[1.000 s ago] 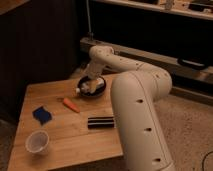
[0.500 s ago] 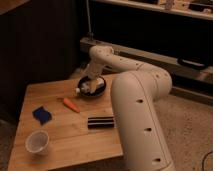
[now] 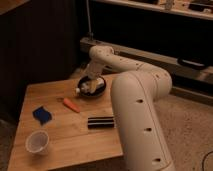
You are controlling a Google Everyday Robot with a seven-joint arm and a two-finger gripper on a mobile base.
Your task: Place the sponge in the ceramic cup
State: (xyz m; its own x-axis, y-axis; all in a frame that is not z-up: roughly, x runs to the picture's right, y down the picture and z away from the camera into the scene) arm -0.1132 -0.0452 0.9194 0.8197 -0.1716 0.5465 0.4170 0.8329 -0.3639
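Five things lie on my table [image 3: 75, 145], and I take them from the front edge back. Nearest, at the front left corner, the cup [image 3: 37, 142] stands upright with its mouth open to the camera and nothing in it that I can see. Right of it and a little further in lies the bar [image 3: 101, 122], flat, its long side along the table's front edge, just beside the thick white arm [image 3: 140, 120] that fills the right of my view. Behind the cup, well apart from it, the sponge [image 3: 42, 114] lies flat on the wood near the left edge, untouched. Further in and to the right the carrot [image 3: 70, 105] lies at a slant, between the sponge and the bowl [image 3: 97, 91]. The bowl sits at the far right of the table. The arm bends back over it from behind, and the gripper [image 3: 83, 90] hangs above the bowl, far from sponge and cup alike; whether it is spread or pressed together I cannot tell
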